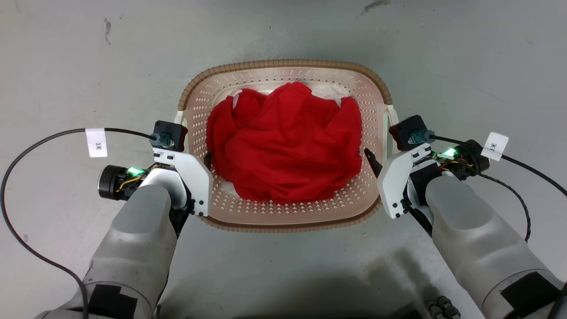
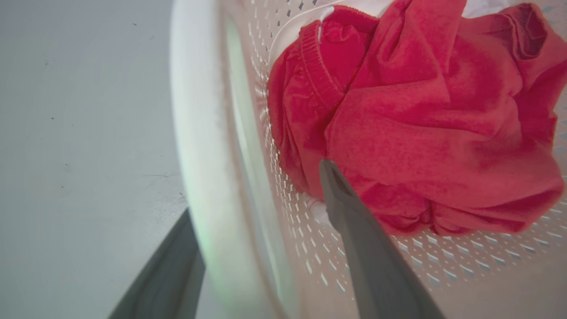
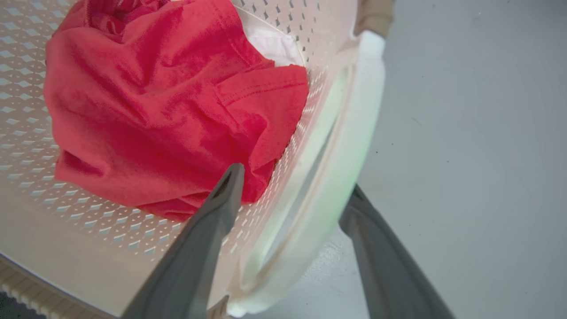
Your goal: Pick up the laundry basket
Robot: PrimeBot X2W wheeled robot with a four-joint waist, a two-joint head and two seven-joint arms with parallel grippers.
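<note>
Here the laundry basket sits on the grey floor straight ahead of the robot, between its two arms, with its long sides running across the head view. A crumpled red garment fills most of the inside, and a bit of white cloth peeks out behind it near the far wall. The left gripper is spread wide and straddles the basket's left white handle: one dark finger reaches inside over the perforated wall, its tip just beside the red garment, and the other lies outside against the floor side of the handle. The right gripper mirrors it at the right white handle, one finger inside near the garment's edge and one outside. On both sides a gap shows between the inner finger and the handle, so neither gripper is clamped on anything. Black cables with white labels trail off from both wrists.
</note>
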